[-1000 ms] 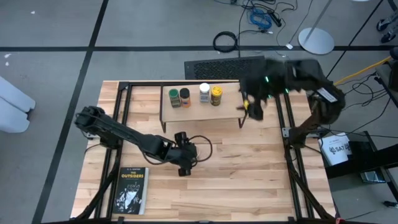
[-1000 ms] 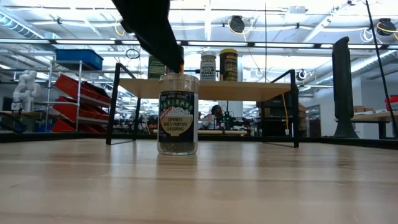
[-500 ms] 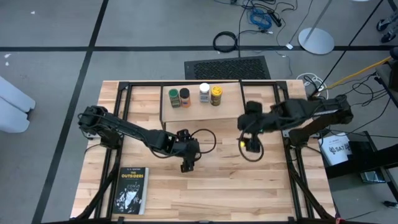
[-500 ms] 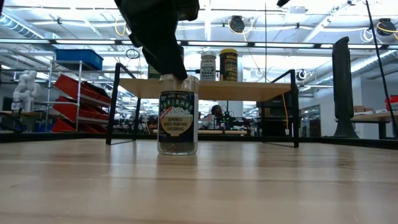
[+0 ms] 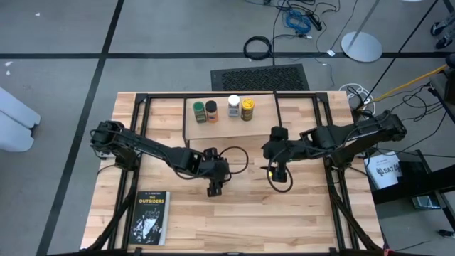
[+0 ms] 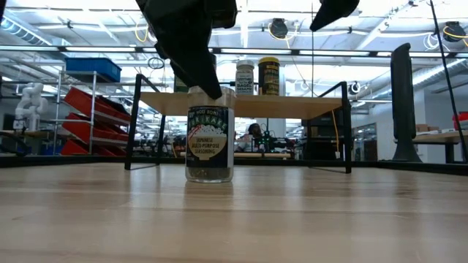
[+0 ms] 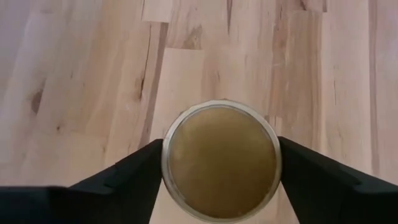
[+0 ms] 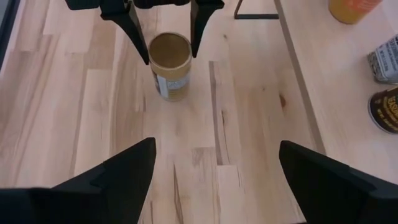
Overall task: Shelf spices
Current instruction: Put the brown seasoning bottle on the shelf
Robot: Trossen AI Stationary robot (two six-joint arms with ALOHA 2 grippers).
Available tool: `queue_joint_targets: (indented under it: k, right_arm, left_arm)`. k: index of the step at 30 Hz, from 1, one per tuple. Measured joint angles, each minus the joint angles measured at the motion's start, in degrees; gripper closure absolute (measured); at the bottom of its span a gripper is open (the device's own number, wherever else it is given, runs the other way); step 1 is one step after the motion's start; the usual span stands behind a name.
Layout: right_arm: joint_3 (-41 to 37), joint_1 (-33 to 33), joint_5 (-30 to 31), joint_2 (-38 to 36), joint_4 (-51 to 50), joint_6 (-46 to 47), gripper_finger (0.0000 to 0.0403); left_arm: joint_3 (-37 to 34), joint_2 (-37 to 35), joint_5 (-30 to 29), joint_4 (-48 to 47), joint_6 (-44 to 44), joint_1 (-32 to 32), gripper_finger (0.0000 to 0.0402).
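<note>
My left gripper (image 7: 221, 171) has lowered around the tan-lidded jar (image 7: 221, 160), fingers just short of gripping; my open right gripper (image 8: 214, 168) has swung in nearby.

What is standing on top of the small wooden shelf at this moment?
Four spice jars stand in a row on the shelf: green, black, white and yellow lids. In the low view, the left gripper and the tan-lidded jar cover the two left ones.

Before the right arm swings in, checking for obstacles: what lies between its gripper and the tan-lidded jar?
Only bare table: the right wrist view shows nothing between the right gripper and the tan-lidded jar.
</note>
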Motion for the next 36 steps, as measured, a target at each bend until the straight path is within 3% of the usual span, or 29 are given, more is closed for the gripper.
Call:
queue_joint_targets:
  k: [19, 25, 36]
  right_arm:
    - [0.00, 0.00, -0.32, -0.13, 2.43, -0.63, 0.0074]
    - [0.00, 0.00, -0.35, -0.13, 2.41, -0.66, 0.0074]
    - [0.00, 0.00, -0.28, -0.13, 4.20, -1.73, 0.0074]
  left_arm:
    - [-0.07, 2.34, -1.99, 1.53, -0.42, -0.04, 0.0089]
    - [-0.07, 2.34, -2.08, 1.68, -0.01, -0.04, 0.0119]
    - [1.28, 2.11, -1.03, -0.42, 0.43, -0.04, 0.0118]
